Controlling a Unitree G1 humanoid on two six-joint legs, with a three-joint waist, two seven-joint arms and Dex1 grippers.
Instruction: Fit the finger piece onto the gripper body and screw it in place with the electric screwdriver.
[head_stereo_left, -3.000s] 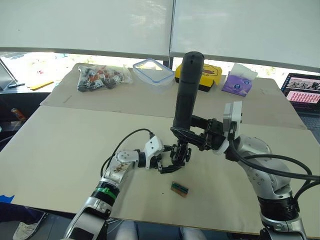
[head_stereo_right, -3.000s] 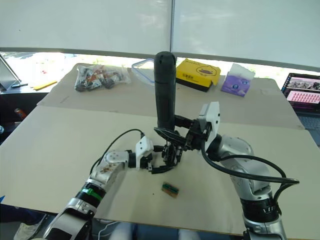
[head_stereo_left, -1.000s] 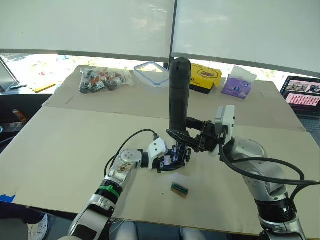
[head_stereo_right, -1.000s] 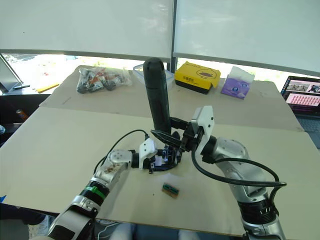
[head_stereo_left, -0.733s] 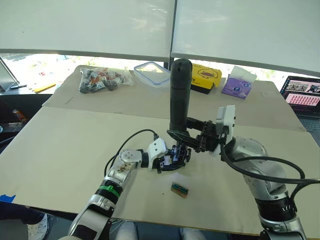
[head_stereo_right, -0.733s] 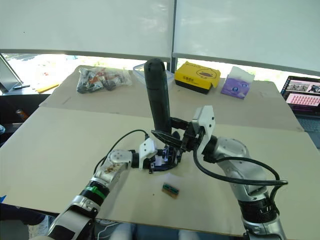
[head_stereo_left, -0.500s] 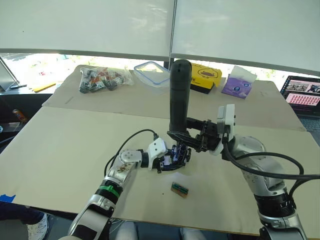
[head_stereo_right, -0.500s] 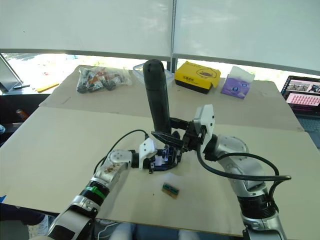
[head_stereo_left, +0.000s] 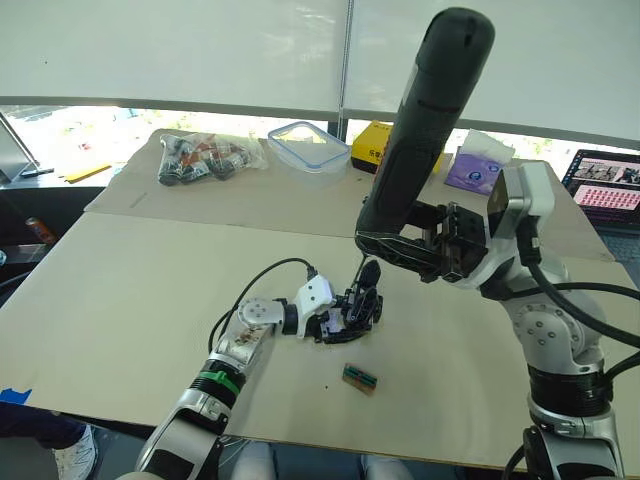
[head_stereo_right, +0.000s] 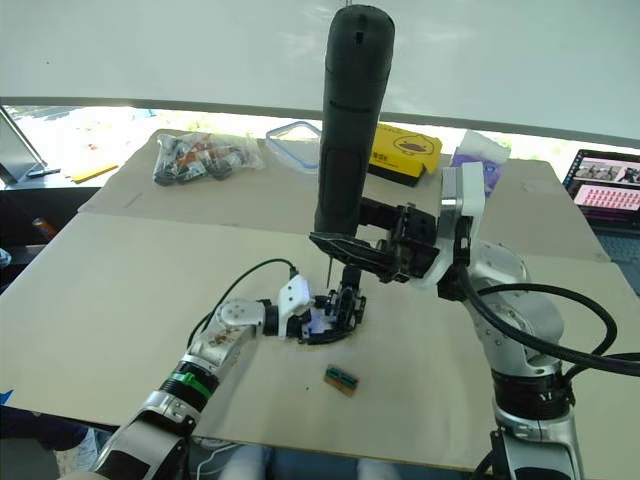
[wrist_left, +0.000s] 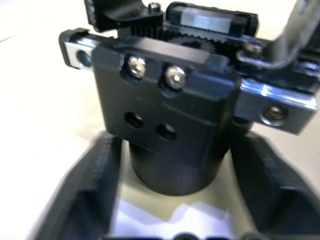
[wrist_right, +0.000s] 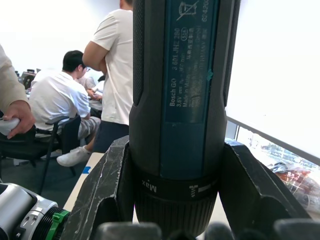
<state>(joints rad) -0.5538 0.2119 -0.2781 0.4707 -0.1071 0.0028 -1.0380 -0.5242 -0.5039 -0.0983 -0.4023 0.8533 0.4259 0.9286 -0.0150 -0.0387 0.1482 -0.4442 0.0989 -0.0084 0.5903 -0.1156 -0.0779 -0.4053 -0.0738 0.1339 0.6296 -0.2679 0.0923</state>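
At the middle of the cardboard-covered counter (head_stereo_left: 120, 300), my left claw (head_stereo_left: 340, 322) grips the gripper body (head_stereo_left: 358, 312) by its round base, one finger (wrist_left: 95, 200) on each side, steadying the block on the surface. Its pointed black finger sticks upward, and two silver screws (wrist_left: 155, 72) sit side by side on the facing plate above two open holes. Above it, my right claw (head_stereo_left: 400, 250) is clamped around the lower barrel of the electric screwdriver (head_stereo_left: 420, 120), which tilts with its rounded end high and away from me. The thin metal bit (head_stereo_right: 327, 272) points down toward the gripper body, its tip just above the block; whether it touches, I cannot tell. Near the counter's front edge lies a small green-and-brown block (head_stereo_left: 359, 378), apart from both claws. Along the far side rest a bag of parts (head_stereo_left: 205, 157), a clear lidded container (head_stereo_left: 307, 143), a yellow box (head_stereo_right: 400, 150) and a purple tissue pack (head_stereo_left: 470, 170).
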